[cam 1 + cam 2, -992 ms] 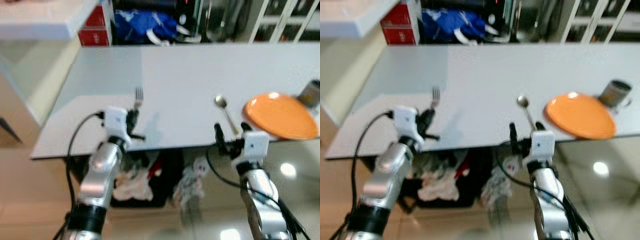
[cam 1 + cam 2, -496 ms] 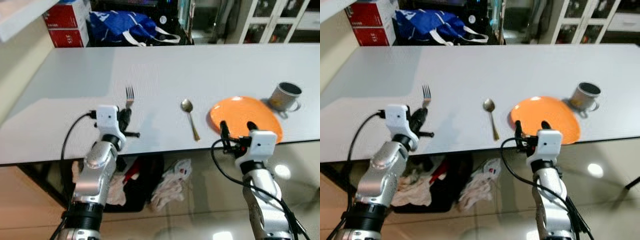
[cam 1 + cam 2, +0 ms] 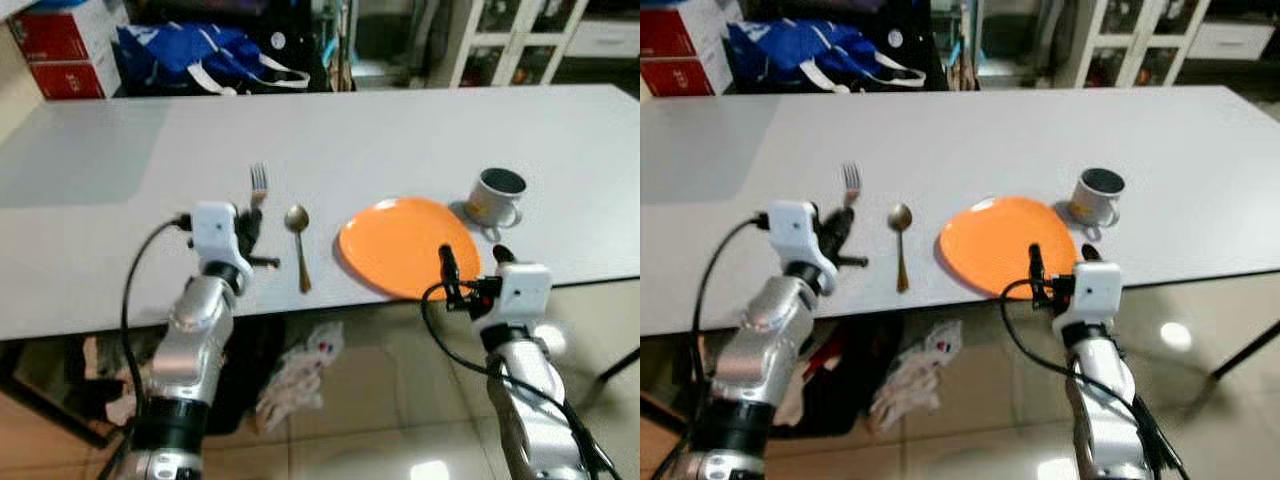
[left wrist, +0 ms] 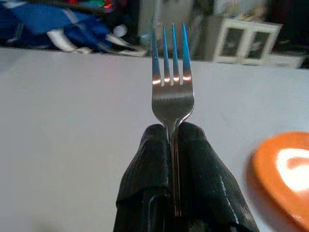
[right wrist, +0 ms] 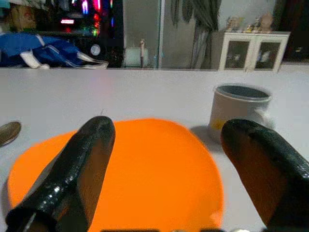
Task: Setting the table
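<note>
Left gripper point(image 4: 174, 145): pressed together on the fork point(image 4: 172, 82); the handle is pinched between the two black fingers point(image 4: 145, 164), over the table near its front edge.
Right gripper point(image 5: 169, 159): spread wide, nothing is held; it is kept just over the near rim of the plate point(image 3: 405, 245).
Fork direction: the long axis is laid along the fingers, the tines are pointed away from the robot, toward the far side of the table point(image 3: 400, 130). Four tines are counted.
Spoon point(image 3: 298, 240): laid flat between fork and plate, bowl on the far end, handle toward the robot; its axis is almost parallel to the fork.
Plate: orange, one, flat on the table close to the front edge.
Mug point(image 3: 494, 195): one, grey, upright, just beyond the right side of the plate, handle turned toward the robot.
Surface: a long white table top with a matte look.
Room: a glossy tiled floor point(image 3: 380, 400); a blue bag point(image 3: 190, 55) and red boxes point(image 3: 60, 65) behind the table; white cabinets point(image 3: 500, 30) with glass doors at the back; cloth point(image 3: 290, 375) is seen under the table.
Count: one fork, one spoon, one plate, one mug.
</note>
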{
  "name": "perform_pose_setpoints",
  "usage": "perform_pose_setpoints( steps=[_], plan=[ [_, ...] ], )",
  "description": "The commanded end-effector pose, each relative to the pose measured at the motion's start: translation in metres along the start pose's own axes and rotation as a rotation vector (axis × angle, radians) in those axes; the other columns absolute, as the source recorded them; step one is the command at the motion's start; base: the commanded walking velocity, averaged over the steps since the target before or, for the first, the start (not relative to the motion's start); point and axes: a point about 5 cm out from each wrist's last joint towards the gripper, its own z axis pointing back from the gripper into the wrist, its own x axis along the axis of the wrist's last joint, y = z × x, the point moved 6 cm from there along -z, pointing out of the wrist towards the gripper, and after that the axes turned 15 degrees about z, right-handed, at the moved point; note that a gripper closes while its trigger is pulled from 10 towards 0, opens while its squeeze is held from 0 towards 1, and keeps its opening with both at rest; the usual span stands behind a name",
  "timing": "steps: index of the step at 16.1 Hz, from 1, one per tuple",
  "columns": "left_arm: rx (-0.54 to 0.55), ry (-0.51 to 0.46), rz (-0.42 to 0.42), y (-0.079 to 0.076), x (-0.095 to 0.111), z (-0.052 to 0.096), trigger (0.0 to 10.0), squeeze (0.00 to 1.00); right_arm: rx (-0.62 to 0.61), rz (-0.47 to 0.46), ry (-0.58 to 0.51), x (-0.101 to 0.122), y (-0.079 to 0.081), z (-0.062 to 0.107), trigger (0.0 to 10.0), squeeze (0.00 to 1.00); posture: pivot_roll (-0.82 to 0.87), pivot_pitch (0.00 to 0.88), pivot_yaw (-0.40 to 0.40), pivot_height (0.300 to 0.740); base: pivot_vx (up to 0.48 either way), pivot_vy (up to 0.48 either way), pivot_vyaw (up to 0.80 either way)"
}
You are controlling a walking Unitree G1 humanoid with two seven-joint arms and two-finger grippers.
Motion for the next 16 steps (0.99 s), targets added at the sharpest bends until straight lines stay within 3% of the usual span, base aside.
perform_pose_setpoints(
  steps=[1,4,6,9,11,14,16],
  plan=[
    [0.025,-0.019,-0.019,0.005,0.007,-0.003,0.0,0.0,0.02,0.002,-0.011,0.004,0.005,-0.002,10.0,0.0,-0.01,0.0,0.019,0.74,0.0,0.0,0.0],
    [0.029,-0.033,-0.061,0.003,0.015,-0.01,0.0,0.0,0.025,0.003,-0.008,0.004,0.006,-0.001,10.0,0.0,-0.01,0.0,0.019,0.74,0.0,0.0,0.0],
    [0.047,-0.018,-0.078,0.006,0.018,-0.023,0.0,0.0,0.026,0.002,-0.004,0.004,0.008,-0.001,10.0,0.0,-0.01,0.0,0.019,0.74,0.0,0.0,0.0],
    [0.073,0.083,-0.105,0.013,0.002,-0.039,0.0,0.0,0.028,0.007,0.004,0.002,0.008,0.002,10.0,0.0,-0.04,0.0,0.031,0.74,0.0,0.0,0.0],
    [0.087,0.084,-0.126,0.015,0.003,-0.041,0.0,0.0,0.018,0.012,0.009,0.001,0.004,0.004,10.0,0.0,-0.05,0.0,0.032,0.74,0.0,0.0,0.0],
    [0.256,0.136,-0.194,0.052,0.0,-0.047,0.0,0.0,0.013,0.019,0.022,-0.002,0.001,0.01,10.0,0.0,-0.06,0.0,0.031,0.74,0.0,0.0,0.0],
    [0.294,0.145,-0.193,0.062,0.002,-0.051,0.0,0.0,0.015,0.021,0.026,-0.002,0.002,0.013,10.0,0.0,-0.07,0.0,0.035,0.74,0.0,0.0,0.0]
  ],
)
